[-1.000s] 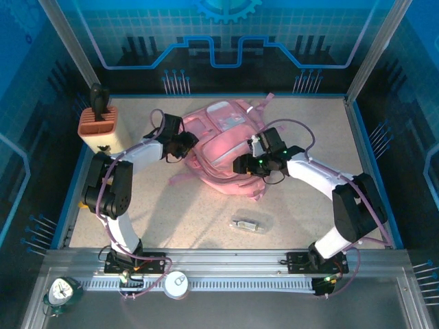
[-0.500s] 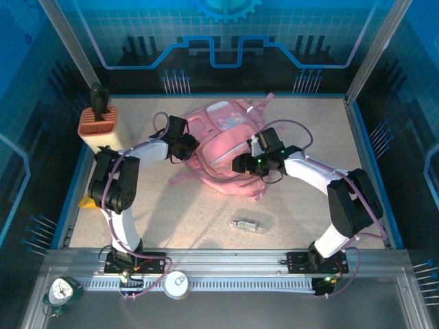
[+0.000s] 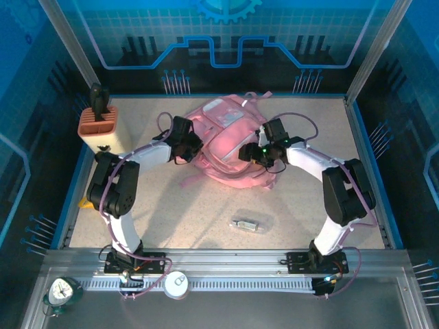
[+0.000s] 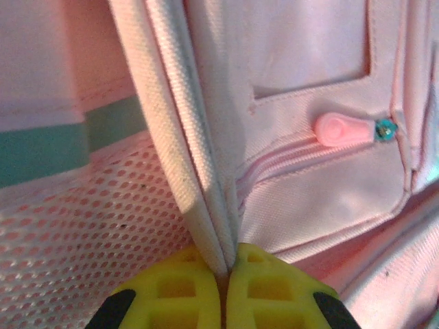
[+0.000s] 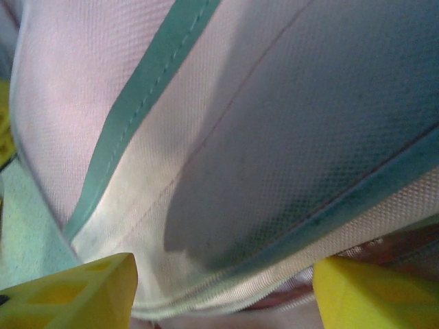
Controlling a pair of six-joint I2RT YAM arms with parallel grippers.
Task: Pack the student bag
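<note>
Pink backpack (image 3: pixel 230 164) blocks centre-far; orange-topped holder (image 3: pixel 96 125) obstructs far left; small clear packet (image 3: pixel 248 223) near centre; table (image 3: pixel 171 212) near-left open.

table (image 3: pixel 206 199): speckled beige, blue rim | student bag (image 3: pixel 226 147): lies on it, between the fingers of left gripper (image 3: pixel 194 146) and right gripper (image 3: pixel 247 155) | small clear packet (image 3: pixel 248 223): near side of both fingers, apart from bag | orange-topped holder (image 3: pixel 96 127): well left of left fingers
</note>
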